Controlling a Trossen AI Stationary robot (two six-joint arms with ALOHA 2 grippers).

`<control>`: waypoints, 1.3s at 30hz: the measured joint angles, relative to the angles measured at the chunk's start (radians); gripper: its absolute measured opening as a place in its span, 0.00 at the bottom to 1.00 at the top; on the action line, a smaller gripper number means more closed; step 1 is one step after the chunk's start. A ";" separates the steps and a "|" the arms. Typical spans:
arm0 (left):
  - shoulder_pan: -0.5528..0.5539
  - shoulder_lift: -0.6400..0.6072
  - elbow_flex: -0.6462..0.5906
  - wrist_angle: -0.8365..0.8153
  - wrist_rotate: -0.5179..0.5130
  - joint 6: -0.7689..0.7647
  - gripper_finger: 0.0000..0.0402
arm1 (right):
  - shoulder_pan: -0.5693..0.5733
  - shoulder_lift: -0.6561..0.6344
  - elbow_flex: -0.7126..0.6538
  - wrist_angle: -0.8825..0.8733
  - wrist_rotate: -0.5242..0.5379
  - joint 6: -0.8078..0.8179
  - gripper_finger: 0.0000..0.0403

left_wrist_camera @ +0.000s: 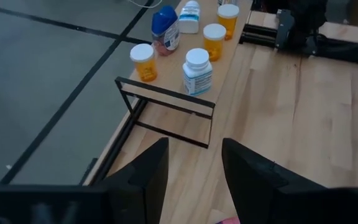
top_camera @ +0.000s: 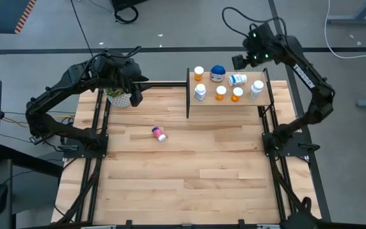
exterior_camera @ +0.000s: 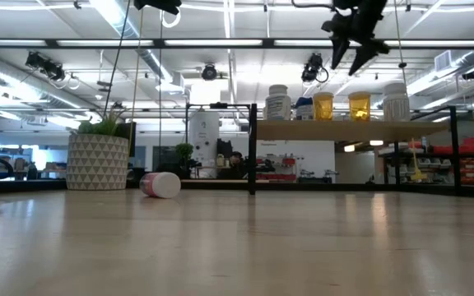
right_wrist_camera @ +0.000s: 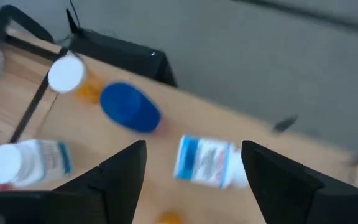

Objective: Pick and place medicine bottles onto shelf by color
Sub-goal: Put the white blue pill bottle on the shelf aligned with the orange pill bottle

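While one pink bottle [top_camera: 159, 133] lies on its side out on the bench [top_camera: 183, 184], near the middle and well apart from everything else, seven bottles already occupy the shelf [top_camera: 269, 95] at the bench's far edge. From above, three orange ones [top_camera: 220, 93] sit in a loose group, which I judge is the colour sorting at work, with white ones at the shelf's ends and the blue bottle [top_camera: 217, 73] at its back edge. A white bottle with a blue label [top_camera: 237, 79] lies tipped over beside the blue one. My right jaws [top_camera: 241, 61] hang just past the shelf's far edge. My left jaws [top_camera: 134, 95] hover over the far left of the bench, beside the plant [top_camera: 118, 95].

From bench height, the pink bottle [exterior_camera: 160, 184] rests on its side next to the plant pot [exterior_camera: 97, 162], its white cap toward the camera. My right jaws [exterior_camera: 350, 45] stand apart above the shelf [exterior_camera: 336, 130], holding nothing.

Through my left wrist camera, my left jaws [left_wrist_camera: 194, 174] are apart and empty, facing the shelf's near end post. The bottles carry printed labels, but no writing is legible.

Through my right wrist camera, my right jaws [right_wrist_camera: 194, 180] are spread and empty over the tipped bottle [right_wrist_camera: 207, 162], and its label cannot be read either. Only the pink bottle seems left to place.
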 joint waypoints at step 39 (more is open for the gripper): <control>0.146 0.000 0.000 -0.061 0.000 -0.106 0.41 | -0.100 0.190 -0.043 -0.254 -0.060 -0.892 0.71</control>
